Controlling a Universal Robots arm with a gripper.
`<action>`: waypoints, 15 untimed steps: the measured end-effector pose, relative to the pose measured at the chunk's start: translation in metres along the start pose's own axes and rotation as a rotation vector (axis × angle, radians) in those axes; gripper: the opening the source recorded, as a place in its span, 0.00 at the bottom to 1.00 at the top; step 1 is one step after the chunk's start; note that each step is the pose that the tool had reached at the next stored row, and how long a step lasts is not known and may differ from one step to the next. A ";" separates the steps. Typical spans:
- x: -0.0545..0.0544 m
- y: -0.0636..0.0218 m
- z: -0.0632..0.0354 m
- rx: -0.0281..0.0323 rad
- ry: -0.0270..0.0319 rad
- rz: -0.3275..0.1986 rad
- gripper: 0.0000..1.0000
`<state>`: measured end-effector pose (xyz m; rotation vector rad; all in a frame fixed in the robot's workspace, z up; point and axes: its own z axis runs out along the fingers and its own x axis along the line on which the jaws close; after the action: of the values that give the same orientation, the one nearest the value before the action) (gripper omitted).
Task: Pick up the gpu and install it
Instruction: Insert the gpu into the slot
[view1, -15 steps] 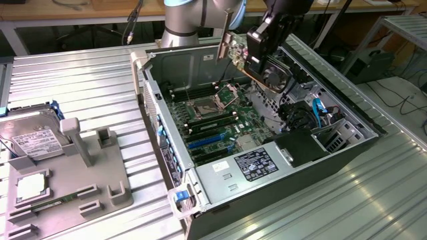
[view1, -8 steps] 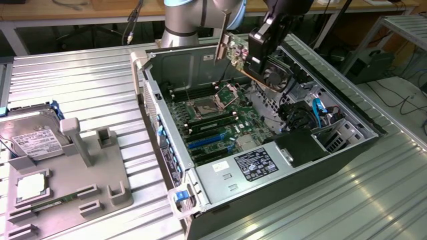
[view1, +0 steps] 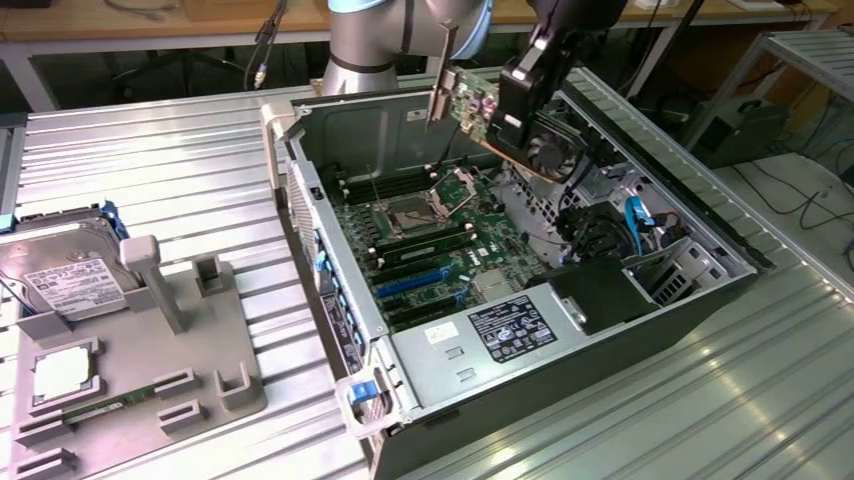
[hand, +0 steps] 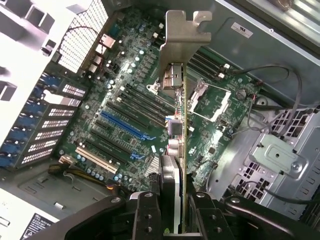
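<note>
My gripper (view1: 507, 125) is shut on the gpu (view1: 470, 102), a card with a round fan and a long silver bracket (view1: 439, 95) on one end. It hangs tilted in the air above the open computer case (view1: 334, 300), over the far end of the motherboard (view1: 441, 240). In the wrist view I see the gpu (hand: 183, 150) edge-on between my two black fingers (hand: 145, 215), its bracket (hand: 182, 45) pointing away from me. Below it lie the blue expansion slots (hand: 125, 127) and the processor socket (hand: 210, 100). The card touches nothing in the case.
A grey fixture (view1: 174, 360) on the exterior view's left holds a silver hard drive (view1: 60, 275) and a slim green memory stick (view1: 100, 408). Inside the case are the power supply (view1: 507, 330), a drive cage (view1: 681, 265) and loose cables (view1: 634, 215).
</note>
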<state>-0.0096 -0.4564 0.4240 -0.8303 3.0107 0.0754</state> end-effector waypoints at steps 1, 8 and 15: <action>0.000 0.0000 0.0000 -0.0002 0.0004 -0.007 0.28; 0.000 0.0000 0.0000 -0.0015 0.0020 -0.049 0.28; 0.000 0.0000 0.0000 -0.0026 0.0038 -0.089 0.28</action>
<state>-0.0096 -0.4565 0.4240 -0.9650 2.9725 0.0765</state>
